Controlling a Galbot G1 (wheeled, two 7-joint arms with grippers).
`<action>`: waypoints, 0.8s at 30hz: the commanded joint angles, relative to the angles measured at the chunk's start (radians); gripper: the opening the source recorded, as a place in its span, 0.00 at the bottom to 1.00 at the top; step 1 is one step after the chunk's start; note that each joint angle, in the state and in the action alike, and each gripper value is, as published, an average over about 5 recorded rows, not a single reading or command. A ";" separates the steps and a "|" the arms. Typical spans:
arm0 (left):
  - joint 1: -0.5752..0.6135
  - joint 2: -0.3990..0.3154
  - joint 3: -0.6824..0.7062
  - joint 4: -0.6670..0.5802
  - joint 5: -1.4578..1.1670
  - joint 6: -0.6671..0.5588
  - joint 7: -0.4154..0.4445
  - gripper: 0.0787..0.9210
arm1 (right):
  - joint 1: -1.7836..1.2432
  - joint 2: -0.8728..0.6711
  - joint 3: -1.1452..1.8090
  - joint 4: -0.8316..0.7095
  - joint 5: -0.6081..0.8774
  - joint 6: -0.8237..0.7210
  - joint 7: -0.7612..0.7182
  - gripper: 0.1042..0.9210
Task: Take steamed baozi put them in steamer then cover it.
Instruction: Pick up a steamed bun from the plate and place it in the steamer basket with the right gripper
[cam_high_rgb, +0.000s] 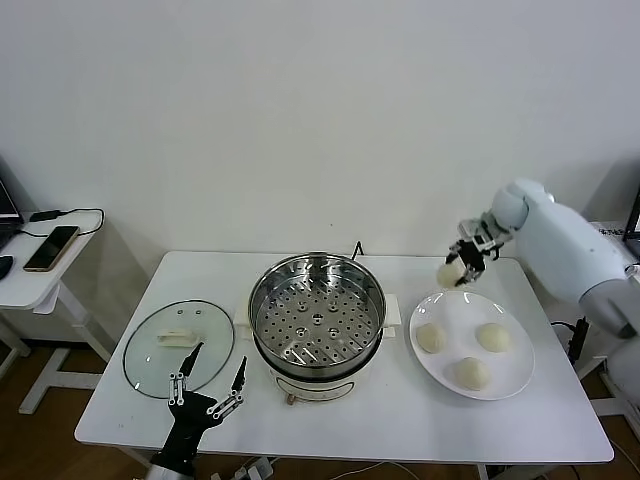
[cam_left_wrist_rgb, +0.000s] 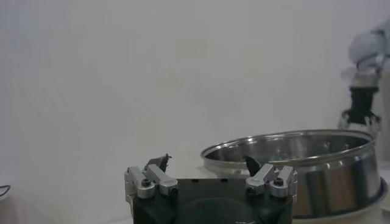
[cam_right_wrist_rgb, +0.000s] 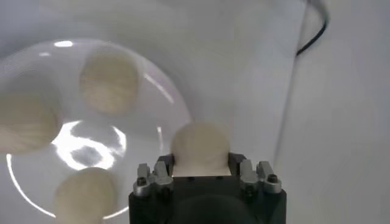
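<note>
Right tool (cam_high_rgb: 463, 268) grips a baozi (cam_high_rgb: 449, 273) above the plate (cam_high_rgb: 520, 375) at frame right; it should rise as it travels to the steamer (cam_high_rgb: 316, 315) at centre; left tool (cam_high_rgb: 208, 385) waits open.

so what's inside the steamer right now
Only its perforated tray shows inside the steamer; no baozi lie on it. Whatever is below the tray is hidden. The right gripper holds one baozi above the plate.
</note>
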 joint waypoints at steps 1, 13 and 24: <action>-0.001 0.002 0.003 -0.003 0.000 0.002 -0.001 0.88 | 0.218 -0.031 -0.197 0.251 0.193 0.064 -0.060 0.66; 0.000 0.005 0.001 -0.010 -0.002 0.000 -0.008 0.88 | 0.340 0.218 -0.373 0.400 0.218 0.130 -0.111 0.67; 0.001 0.003 -0.007 -0.017 -0.004 -0.004 -0.014 0.88 | 0.137 0.343 -0.365 0.314 0.003 0.189 -0.090 0.66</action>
